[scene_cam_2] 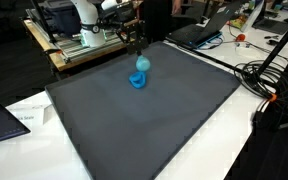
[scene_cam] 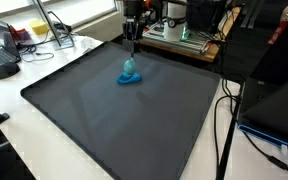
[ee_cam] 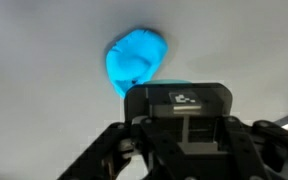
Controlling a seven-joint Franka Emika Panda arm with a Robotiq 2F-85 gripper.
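Tabletop of white laminate [scene_cam: 4,125] ran under everything, and most of it was covered by a large, square, dark grey rubbery mat [scene_cam: 104,120]. Black cables [scene_cam: 224,115] trailed over the bare white strip beside the mat's edge. From the far side, the white jointed robot arm [scene_cam_2: 84,15] reached out over the mat's back portion and came down nearly straight.

Near that back edge was a small, bright blue, soft cloth [scene_cam: 130,72]. Its folds pooled on the mat while a pale teal, rounded thing like a small balloon rose above it. In both exterior views the black two-fingered claw [scene_cam: 132,47] hung directly above that teal thing, pointing down. Its fingers were about half open, and they seemed to hold the teal thing, though the meeting point was too small to see sharply.

From the wrist view the cloth [ee_cam: 136,57] showed as a rounded blue lump just beyond the claw's dark body and a little to one side.
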